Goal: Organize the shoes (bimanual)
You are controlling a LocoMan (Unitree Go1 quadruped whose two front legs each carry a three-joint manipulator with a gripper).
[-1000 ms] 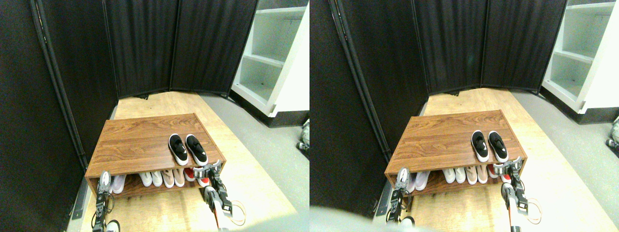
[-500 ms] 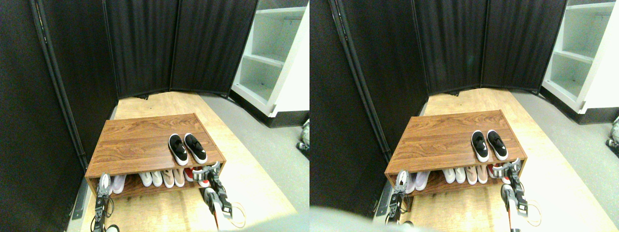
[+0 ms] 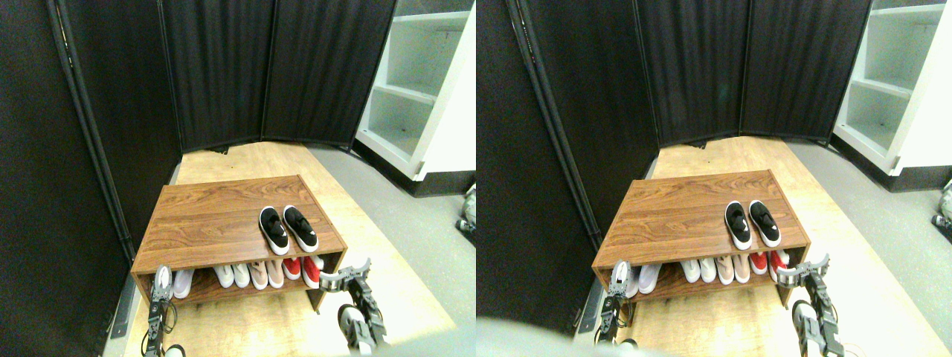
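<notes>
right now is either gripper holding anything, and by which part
Nothing is held. The right gripper hangs open beside the wooden shoe rack; the left gripper is at its front. The black slip-on sneakers sit untouched on top.

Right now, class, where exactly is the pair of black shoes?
The black shoes sit side by side on top of the wooden shoe rack, toward its right front corner, above the red shoes on the shelf below.

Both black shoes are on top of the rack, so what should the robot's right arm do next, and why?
Probably pull the right gripper farther from the rack. The black shoes lie side by side on top, touched by neither gripper, so no grasp seems needed.
</notes>
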